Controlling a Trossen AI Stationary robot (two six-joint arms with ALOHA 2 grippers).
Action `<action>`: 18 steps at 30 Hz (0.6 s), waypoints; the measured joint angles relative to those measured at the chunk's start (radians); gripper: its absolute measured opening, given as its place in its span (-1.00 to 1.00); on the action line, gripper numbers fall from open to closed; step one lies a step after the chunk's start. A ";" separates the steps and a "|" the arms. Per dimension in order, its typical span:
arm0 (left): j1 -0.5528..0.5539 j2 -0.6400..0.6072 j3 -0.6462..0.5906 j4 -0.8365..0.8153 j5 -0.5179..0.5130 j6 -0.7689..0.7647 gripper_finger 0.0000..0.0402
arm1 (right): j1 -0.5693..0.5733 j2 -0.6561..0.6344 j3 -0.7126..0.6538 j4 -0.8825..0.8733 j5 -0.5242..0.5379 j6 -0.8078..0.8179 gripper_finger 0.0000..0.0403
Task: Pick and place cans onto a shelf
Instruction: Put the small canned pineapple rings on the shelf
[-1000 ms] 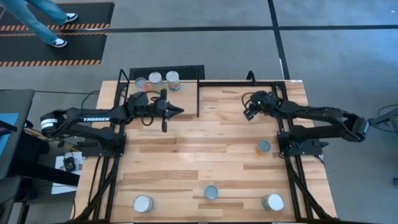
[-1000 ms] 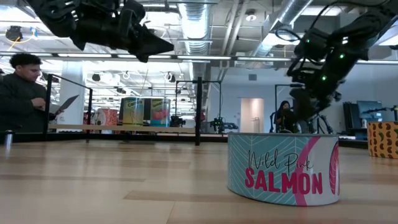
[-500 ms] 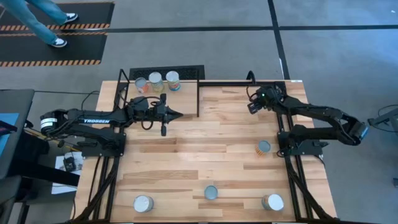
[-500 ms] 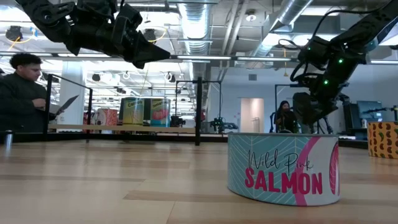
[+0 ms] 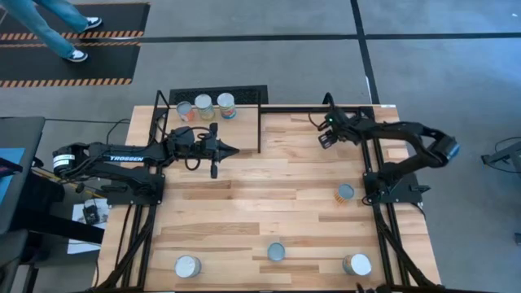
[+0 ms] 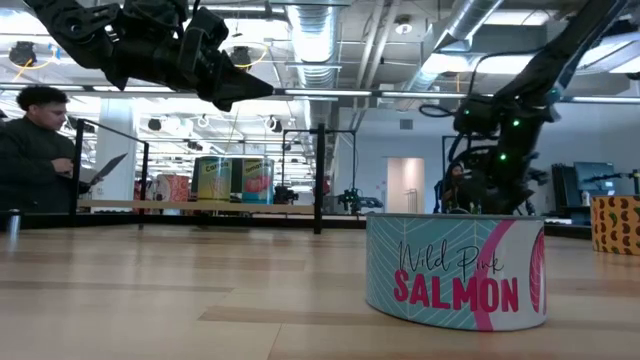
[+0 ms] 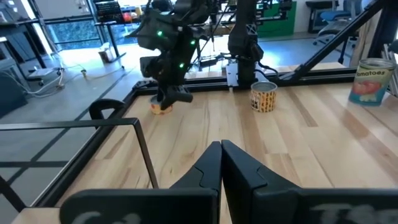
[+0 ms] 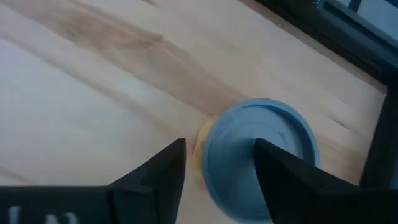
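Right hand [image 8: 217, 162] hangs half open and empty directly over a can [image 8: 258, 155] on the tabletop [image 8: 93, 81]; left hand [image 5: 232, 150] pinched closed, empty, beside the shelf [image 5: 167, 122].

Bright, even light falls from the long ceiling strip lamps [image 6: 330, 93] in the low view, leaving only soft, short shadows on the pale planked wooden table [image 5: 269, 203]. The round grey-blue can lid [image 8: 258, 155] in the right wrist view is blurred.
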 joint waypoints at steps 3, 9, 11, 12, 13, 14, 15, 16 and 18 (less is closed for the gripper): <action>0.000 0.000 0.000 0.000 0.000 -0.005 -1.00 | 0.000 0.044 0.029 -0.015 0.015 -0.010 -0.17; 0.000 0.000 0.000 -0.003 0.000 -0.024 -1.00 | 0.028 0.061 0.073 -0.076 0.007 -0.041 -0.77; 0.000 0.000 0.000 -0.006 0.000 -0.032 -1.00 | 0.061 0.040 0.081 -0.108 -0.013 -0.051 -0.92; 0.000 0.000 0.000 -0.009 0.000 -0.033 -1.00 | 0.084 0.024 0.082 -0.121 -0.027 -0.058 -0.95; 0.000 0.000 0.000 -0.013 0.000 -0.035 -1.00 | 0.110 0.007 0.087 -0.127 -0.048 -0.059 -0.94; 0.000 0.000 0.000 -0.018 0.000 -0.038 -1.00 | 0.136 -0.010 0.093 -0.123 -0.078 -0.057 -0.92; 0.000 0.000 0.000 -0.023 0.000 -0.041 -1.00 | 0.166 -0.029 0.095 -0.118 -0.113 -0.049 -0.90; 0.000 0.000 0.000 -0.028 0.000 -0.044 -1.00 | 0.203 -0.047 0.095 -0.116 -0.139 -0.038 -0.87; 0.000 0.000 0.000 -0.031 0.000 -0.047 -1.00 | 0.292 -0.069 0.094 -0.100 -0.169 -0.021 -0.86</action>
